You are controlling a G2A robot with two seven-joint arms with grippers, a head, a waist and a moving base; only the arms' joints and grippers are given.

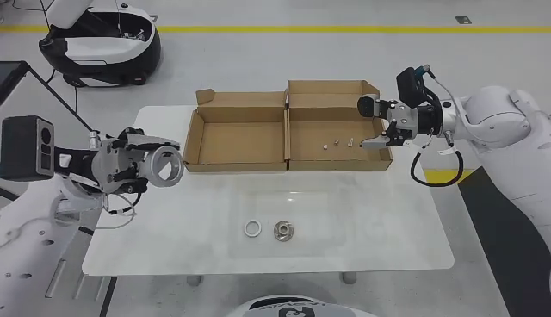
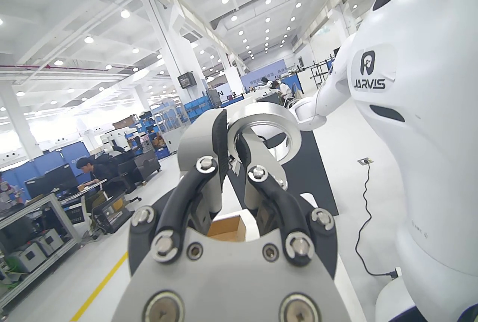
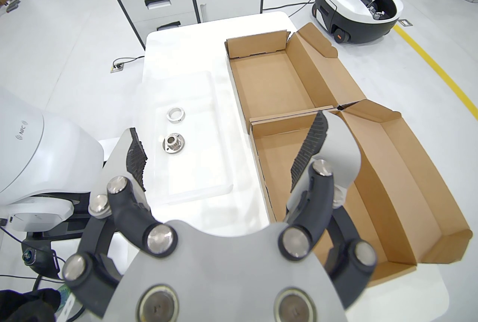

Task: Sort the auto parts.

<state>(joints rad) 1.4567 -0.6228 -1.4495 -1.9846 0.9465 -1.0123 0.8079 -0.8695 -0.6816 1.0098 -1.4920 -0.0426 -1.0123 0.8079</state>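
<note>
While three small parts (image 1: 337, 141) already lie in the right cardboard box (image 1: 331, 119), I judge the sort to be roughly half done. That box sits at the far edge of the surface (image 1: 387, 222), toward the far right corner. It touches the left cardboard box (image 1: 237, 140), whose floor is bare.

My left claw (image 1: 142, 167) is clamped on a large metal ring (image 1: 164, 165), with one finger through the bore and one outside. It hangs over the left edge of the surface, apart from both boxes, so that ring is not yet placed. My right claw (image 1: 379, 136) is spread wide with nothing in it, over the right end of the right box.

Two parts lie unsorted near the middle of the near edge, side by side on a clear tray (image 1: 318, 239): a small ring collar (image 1: 252, 228) and a flanged bushing (image 1: 282, 230).

I count two boxes, three small parts boxed (too small for me to name, and I may be missing one), one large ring in the claw, one collar and one bushing. By my reckoning, three pieces are left to place, and the left box has taken nothing.
</note>
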